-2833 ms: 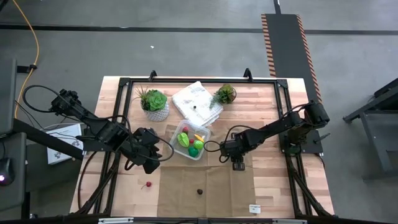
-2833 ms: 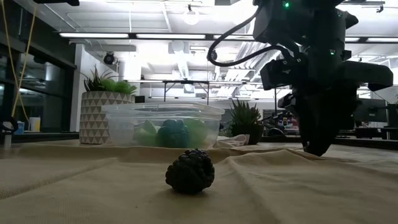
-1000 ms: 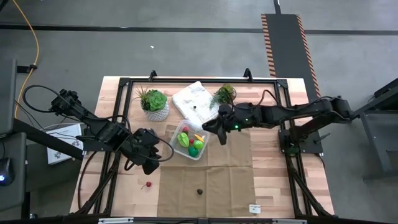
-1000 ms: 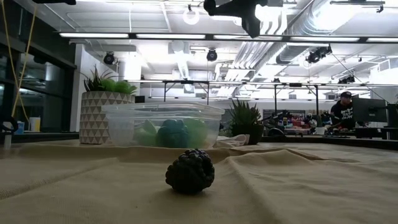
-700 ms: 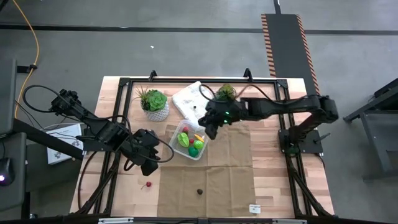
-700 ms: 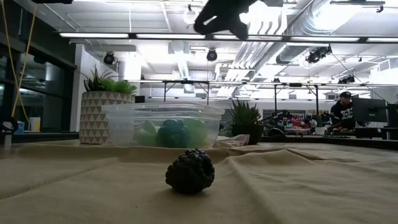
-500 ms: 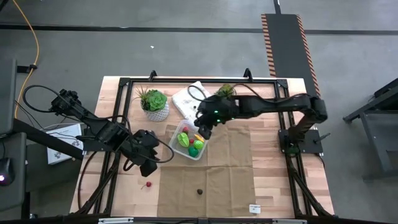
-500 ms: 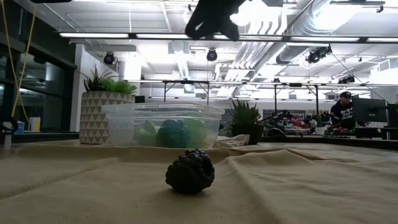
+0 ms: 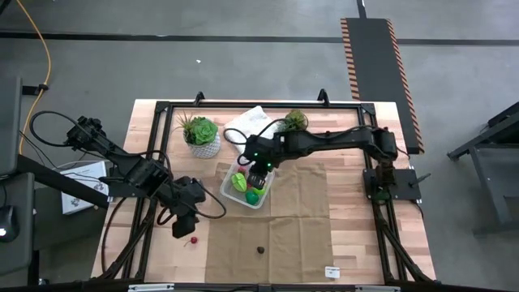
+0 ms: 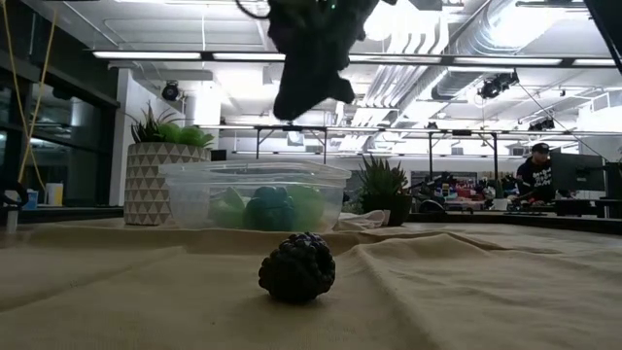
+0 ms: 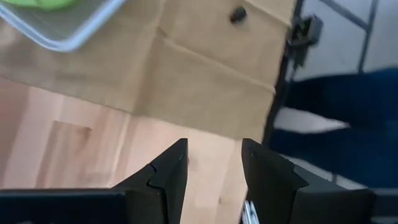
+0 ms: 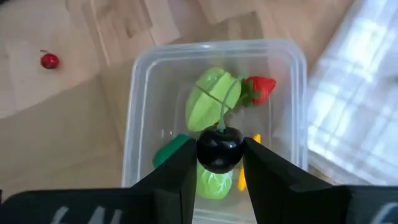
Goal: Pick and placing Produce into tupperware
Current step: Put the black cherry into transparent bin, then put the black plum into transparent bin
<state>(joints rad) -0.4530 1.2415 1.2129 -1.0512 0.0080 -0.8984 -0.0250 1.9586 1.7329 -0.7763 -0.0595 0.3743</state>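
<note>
right pincer (image 12: 219, 167) pinching dark cherry (image 12: 219, 148) over tupperware (image 12: 142, 112) | left pincer (image 11: 212, 167) spread

A wooden bench (image 9: 349, 235) is seen from above, edged by a black metal frame (image 9: 243, 105) and partly covered by a tan cloth (image 9: 300, 227). Two potted plants are set toward its far edge: one in a white patterned pot (image 9: 201, 135), one smaller (image 9: 293, 122). Between them a crumpled white cloth (image 9: 250, 123) is laid (partly hidden). A small white label (image 9: 332, 272) is stuck near the front edge.
</note>
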